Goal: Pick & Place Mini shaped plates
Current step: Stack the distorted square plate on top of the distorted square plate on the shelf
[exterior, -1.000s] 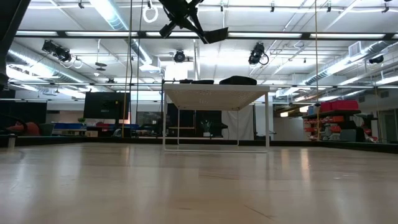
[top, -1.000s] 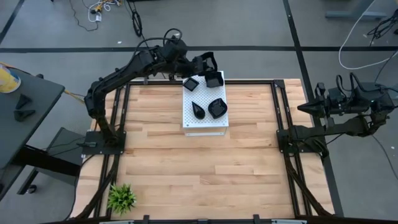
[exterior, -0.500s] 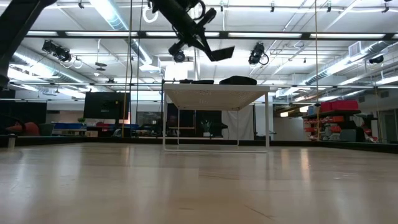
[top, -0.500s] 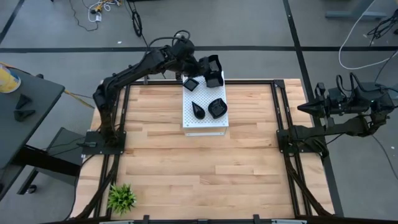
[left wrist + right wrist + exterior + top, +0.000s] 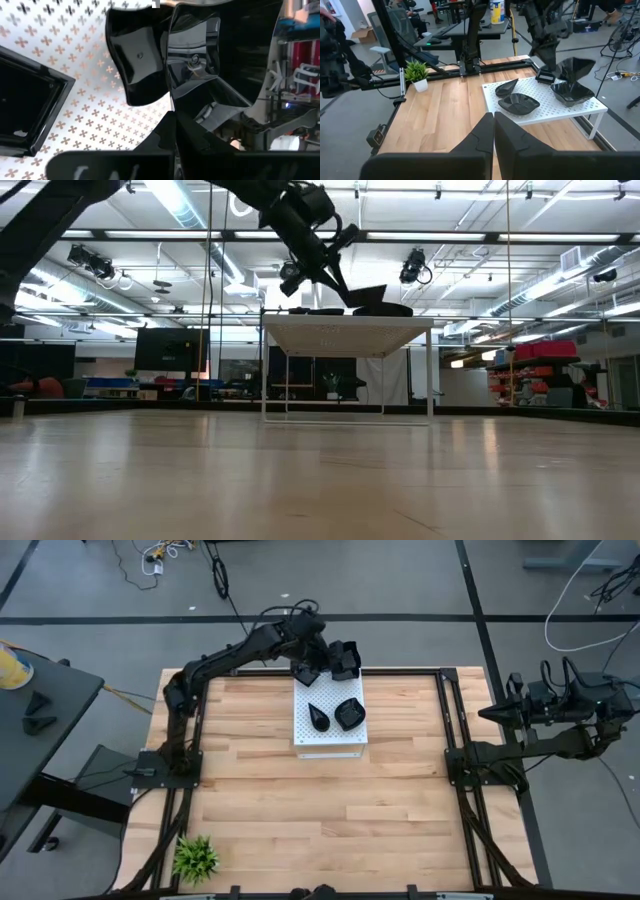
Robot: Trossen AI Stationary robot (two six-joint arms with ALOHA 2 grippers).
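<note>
Left hand (image 5: 322, 661) clamped, arm outstretched; right hand (image 5: 487, 713) closed, parked.

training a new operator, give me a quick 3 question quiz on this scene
1. True or false: the left gripper holds a black plate over the white board.
2. Where is the right gripper?
A. over the board
B. off the table's right edge
C. by the plant
3. How many plates lie flat on the board's top?

Key
1. True: it is shut on a plate at the board's far end.
2. B
3. Four: teardrop plate, rounded plate, small square plate, and one under the held plate.
</note>
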